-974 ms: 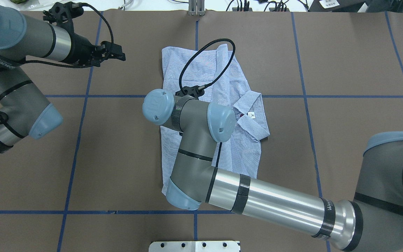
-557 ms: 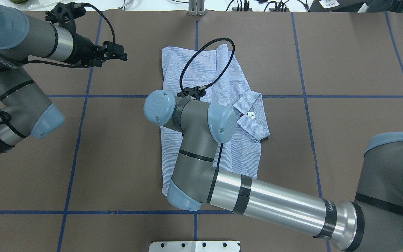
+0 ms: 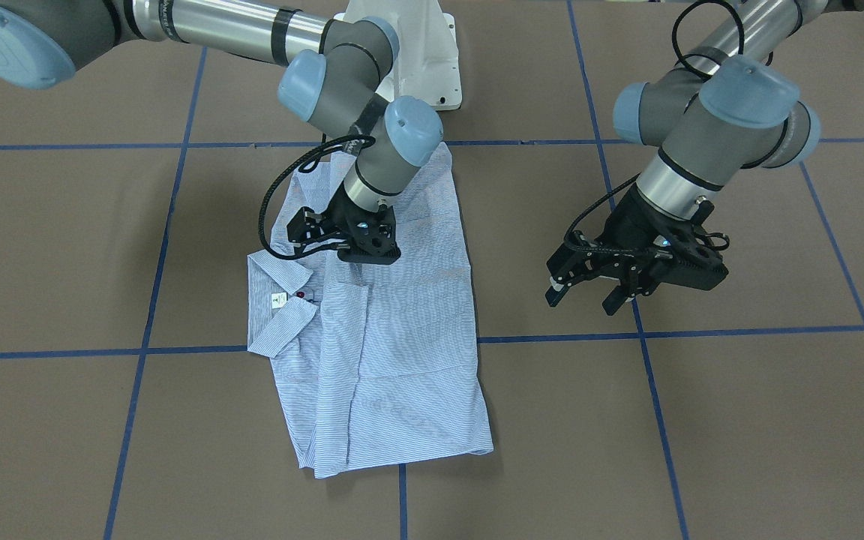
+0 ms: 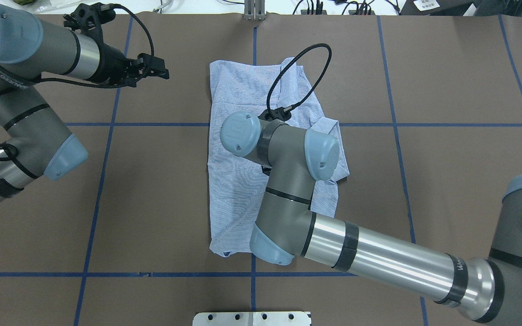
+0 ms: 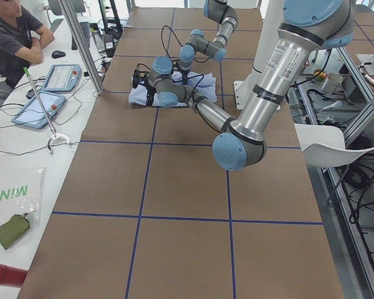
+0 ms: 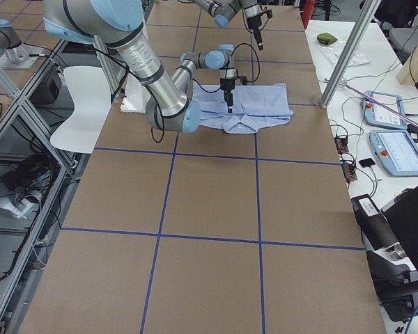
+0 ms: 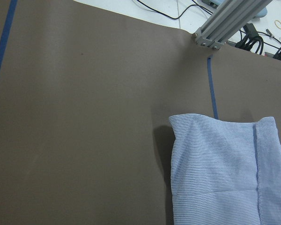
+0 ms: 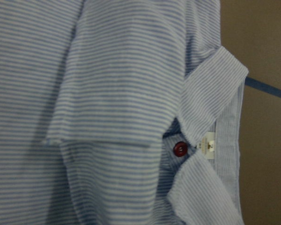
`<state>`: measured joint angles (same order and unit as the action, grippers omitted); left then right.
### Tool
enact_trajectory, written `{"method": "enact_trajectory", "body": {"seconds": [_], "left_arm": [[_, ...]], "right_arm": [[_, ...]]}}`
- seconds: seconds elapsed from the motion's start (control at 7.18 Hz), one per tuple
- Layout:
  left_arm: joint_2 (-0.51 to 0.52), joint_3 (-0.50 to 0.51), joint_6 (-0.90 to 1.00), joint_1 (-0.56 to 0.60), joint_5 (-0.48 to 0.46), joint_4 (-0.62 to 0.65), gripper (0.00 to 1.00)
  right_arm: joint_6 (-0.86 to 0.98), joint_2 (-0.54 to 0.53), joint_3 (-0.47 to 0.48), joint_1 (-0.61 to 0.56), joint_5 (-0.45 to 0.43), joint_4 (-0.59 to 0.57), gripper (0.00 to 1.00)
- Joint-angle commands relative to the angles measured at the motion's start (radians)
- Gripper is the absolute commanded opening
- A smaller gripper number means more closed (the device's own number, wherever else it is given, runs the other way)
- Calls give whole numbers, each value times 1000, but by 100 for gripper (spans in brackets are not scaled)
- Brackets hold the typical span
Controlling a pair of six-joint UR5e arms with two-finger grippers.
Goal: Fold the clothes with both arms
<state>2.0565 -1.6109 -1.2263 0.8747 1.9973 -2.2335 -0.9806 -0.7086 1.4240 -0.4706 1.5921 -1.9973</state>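
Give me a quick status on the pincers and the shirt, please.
Left pincer open, over table beside shirt. Right pincer low over shirt by collar, jaws not readable. Shirt folded narrow, flat. Nothing between.

Right tool (image 3: 369, 252) tips hidden; label (image 8: 207, 143) unreadable.

The shirt (image 3: 394, 360) was soft, matt woven cloth, lightly creased; its button (image 8: 180, 149) shone like glossy plastic. Matt brown paper covered the surface (image 3: 762, 435), crossed by smooth blue tape (image 3: 658, 450). The right arm (image 4: 379, 258) showed a bright brushed-metal tube, matt grey housings and smooth blue caps. The left claw (image 3: 583, 298) looked matt black plastic.
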Motion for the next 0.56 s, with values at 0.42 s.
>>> {"method": "enact_trajectory", "body": {"seconds": [0.42], "left_arm": [[37, -12, -61, -39, -3, 6, 100]], "right_arm": [[200, -356, 346, -109, 8, 6, 100]]}}
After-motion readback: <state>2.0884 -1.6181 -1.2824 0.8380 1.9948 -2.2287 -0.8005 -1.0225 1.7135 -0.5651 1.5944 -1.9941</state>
